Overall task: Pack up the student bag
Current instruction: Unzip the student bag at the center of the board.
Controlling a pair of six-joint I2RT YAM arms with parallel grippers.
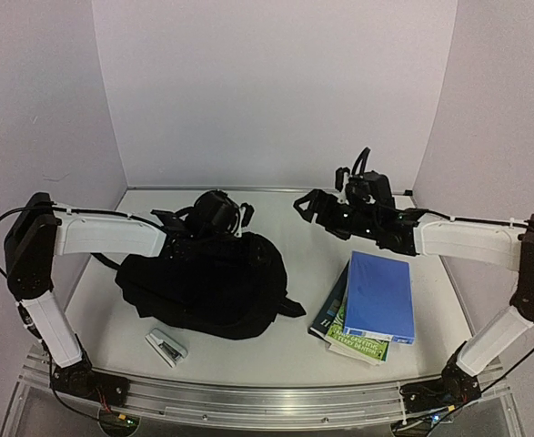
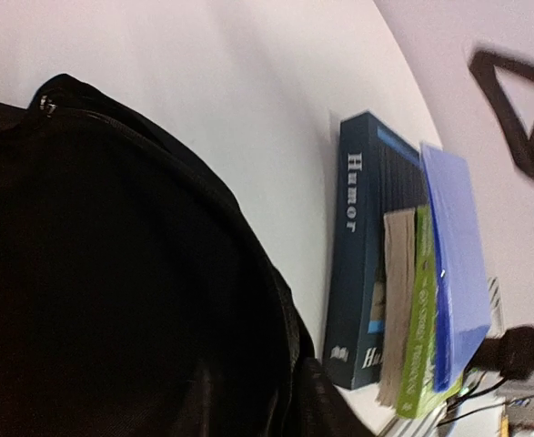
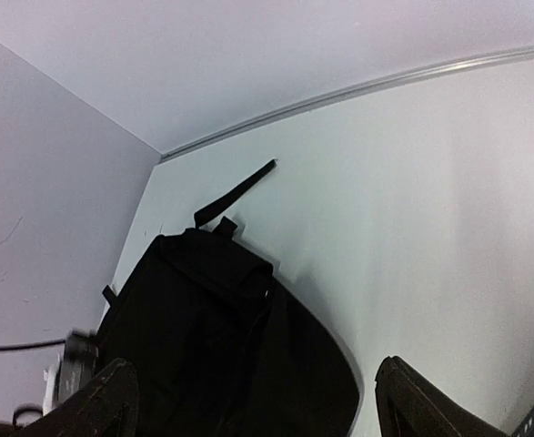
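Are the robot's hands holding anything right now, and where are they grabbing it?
The right gripper is open and empty. The left gripper is at the far edge of the backpack; whether it is pinching the fabric cannot be told.

The student bag (image 1: 207,282) is lying on the left half of the table (image 1: 312,264), with the stapler (image 1: 166,346) sitting just before it, near the front edge. Toward the right edge, close beside the bag, a stack of books (image 1: 353,344) is resting — a folder (image 1: 378,293) lying on top.
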